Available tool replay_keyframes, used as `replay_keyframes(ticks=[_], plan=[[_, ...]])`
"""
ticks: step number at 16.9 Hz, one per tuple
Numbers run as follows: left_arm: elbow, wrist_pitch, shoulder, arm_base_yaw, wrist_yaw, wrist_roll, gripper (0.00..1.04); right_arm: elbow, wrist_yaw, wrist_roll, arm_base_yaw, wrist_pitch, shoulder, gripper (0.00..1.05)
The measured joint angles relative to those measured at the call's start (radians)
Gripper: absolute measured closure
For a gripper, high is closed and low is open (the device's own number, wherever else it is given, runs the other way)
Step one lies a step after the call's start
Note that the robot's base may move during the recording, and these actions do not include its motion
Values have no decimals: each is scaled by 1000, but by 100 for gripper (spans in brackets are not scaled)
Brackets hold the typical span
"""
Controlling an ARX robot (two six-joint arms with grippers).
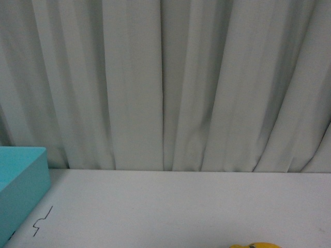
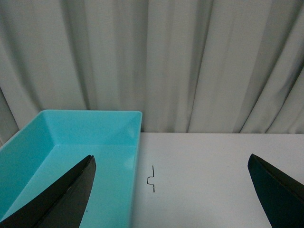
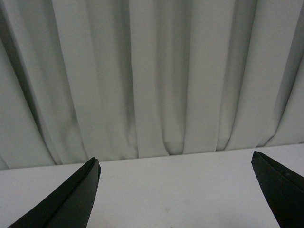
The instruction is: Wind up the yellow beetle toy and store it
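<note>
At the far left of the front view a turquoise bin (image 1: 20,181) sits on the white table (image 1: 181,206), and only its near right corner and wall show there. Just beside the bin, to its right, a thin black squiggle (image 1: 43,221) is drawn on the table top. The left wrist view looks over this same corner. The left gripper (image 2: 171,159) hangs with its jaws spread wide, one dark finger (image 2: 61,199) over the open bin and the other out over bare table. The bin's right wall, the squiggle and plain white surface fill the gap between them, and the jaws grip nothing. Behind everything a pale grey curtain (image 1: 165,77) falls in long folds to the back edge of the table, across the whole width of every view. Right of centre, at the very bottom edge of the front view, only a sliver of the rounded roof of the yellow beetle toy (image 1: 257,245) shows. It lies on the table close to the robot and well apart from the bin. It shows in neither wrist view, so it lies outside both pairs of jaws. The right gripper (image 3: 175,158) is likewise wide open, its two dark fingers framing only white table and curtain, with nothing held.
</note>
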Motion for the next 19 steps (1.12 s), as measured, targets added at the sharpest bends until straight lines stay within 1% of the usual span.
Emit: replay_keyframes(ticks=[1, 2, 3, 4, 5, 6, 7, 8, 9, 11, 12, 13, 14, 15, 16, 17, 18, 19], plan=[[0, 0, 0, 0, 0, 0, 7, 13, -124, -3, -108, 137, 121, 7], [0, 0, 0, 0, 0, 0, 7, 35, -211, -10, -186, 246, 223, 7], [0, 0, 0, 0, 1, 0, 7, 100, -342, -9, -302, 428, 403, 7], [0, 1, 0, 0, -1, 0, 7, 172, -438, -11, -369, 541, 540, 7], [0, 0, 0, 0, 0, 0, 7, 240, -510, -16, -393, 627, 661, 7], [0, 0, 0, 0, 0, 0, 7, 331, -589, -23, -379, 649, 798, 7], [0, 0, 0, 0, 0, 0, 7, 402, -622, -45, -344, 597, 876, 7], [0, 0, 0, 0, 0, 0, 7, 480, -669, -104, -288, 530, 948, 7], [0, 0, 0, 0, 0, 0, 7, 560, -716, -200, -223, 397, 1006, 7], [0, 0, 0, 0, 0, 0, 7, 712, -722, -455, -100, 107, 1131, 7], [0, 0, 0, 0, 0, 0, 7, 800, -707, -647, -30, -101, 1216, 7], [0, 0, 0, 0, 0, 0, 7, 856, -687, -808, 13, -268, 1278, 7], [0, 0, 0, 0, 0, 0, 7, 907, -647, -974, 51, -426, 1340, 7], [0, 0, 0, 0, 0, 0, 7, 954, -591, -1140, 82, -567, 1401, 7], [0, 0, 0, 0, 0, 0, 7, 993, -523, -1300, 109, -672, 1462, 7], [0, 0, 0, 0, 0, 0, 7, 1023, -454, -1433, 135, -743, 1519, 7], [0, 0, 0, 0, 0, 0, 7, 1049, -406, -1555, 161, -774, 1572, 7], [0, 0, 0, 0, 0, 0, 7, 1086, -385, -1622, 185, -805, 1617, 7]])
